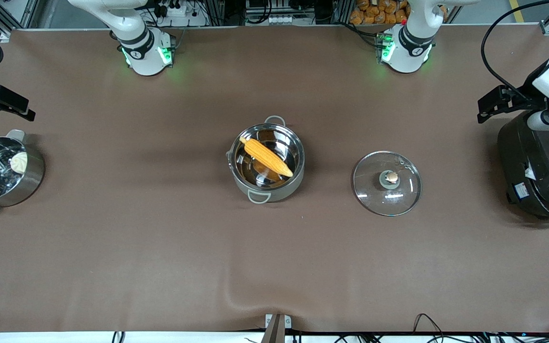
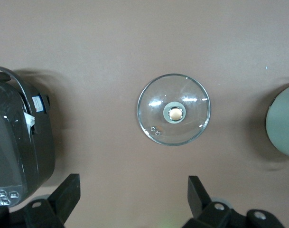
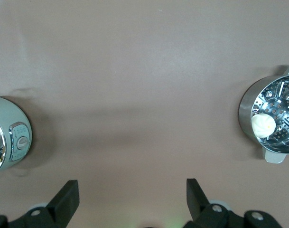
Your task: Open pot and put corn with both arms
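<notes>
Front view is showing the glass lid (image 1: 387, 183) lying flat on the brown table (image 1: 160, 247), knob up, beside the pot (image 1: 266, 162) toward the left arm's end. The pot is sitting uncovered mid-table, and the corn (image 1: 266, 156) is lying slantwise inside it. Toward the robots' bases, the left gripper (image 2: 134, 199) is hanging over the table beside the black rice cooker (image 1: 539, 171), fingers spread wide and holding nothing. The right gripper (image 3: 132, 202) is hovering near the steamer pot (image 1: 3, 172), likewise spread and holding nothing.
</notes>
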Controlling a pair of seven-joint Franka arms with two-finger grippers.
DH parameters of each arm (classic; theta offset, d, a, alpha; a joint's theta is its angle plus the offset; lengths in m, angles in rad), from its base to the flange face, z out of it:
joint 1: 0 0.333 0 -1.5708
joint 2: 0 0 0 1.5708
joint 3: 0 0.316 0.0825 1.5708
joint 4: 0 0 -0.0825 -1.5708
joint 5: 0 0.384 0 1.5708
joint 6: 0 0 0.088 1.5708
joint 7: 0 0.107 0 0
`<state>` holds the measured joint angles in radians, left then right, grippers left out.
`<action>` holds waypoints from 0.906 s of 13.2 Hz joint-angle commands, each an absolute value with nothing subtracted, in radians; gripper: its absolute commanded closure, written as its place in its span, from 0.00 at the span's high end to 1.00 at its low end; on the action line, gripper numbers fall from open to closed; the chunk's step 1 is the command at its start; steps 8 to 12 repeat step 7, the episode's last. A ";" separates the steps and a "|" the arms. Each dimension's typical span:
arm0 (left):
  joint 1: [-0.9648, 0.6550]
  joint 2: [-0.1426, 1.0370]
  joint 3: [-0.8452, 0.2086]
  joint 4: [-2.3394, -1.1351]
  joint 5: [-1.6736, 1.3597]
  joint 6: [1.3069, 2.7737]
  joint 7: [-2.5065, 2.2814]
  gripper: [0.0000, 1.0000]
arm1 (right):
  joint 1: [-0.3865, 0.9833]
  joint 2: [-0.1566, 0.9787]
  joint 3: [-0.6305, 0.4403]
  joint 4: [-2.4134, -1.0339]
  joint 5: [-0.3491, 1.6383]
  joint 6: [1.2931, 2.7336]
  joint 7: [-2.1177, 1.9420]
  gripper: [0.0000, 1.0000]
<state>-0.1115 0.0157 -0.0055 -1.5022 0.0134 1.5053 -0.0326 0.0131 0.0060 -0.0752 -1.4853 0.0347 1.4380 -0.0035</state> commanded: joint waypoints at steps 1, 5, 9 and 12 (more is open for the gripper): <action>-0.106 0.014 -0.005 -1.499 0.014 1.505 0.002 1.00 | 0.006 -0.023 -0.072 -1.508 0.049 1.450 0.006 1.00; -0.106 0.014 0.000 -1.494 0.012 1.503 -0.014 1.00 | 0.008 -0.040 -0.083 -1.512 0.049 1.450 0.003 1.00; -0.106 0.015 0.008 -1.493 0.012 1.503 -0.014 1.00 | 0.008 -0.038 -0.083 -1.514 0.049 1.451 0.003 1.00; -0.106 0.015 0.008 -1.493 0.012 1.503 -0.014 1.00 | 0.008 -0.038 -0.083 -1.514 0.049 1.451 0.003 1.00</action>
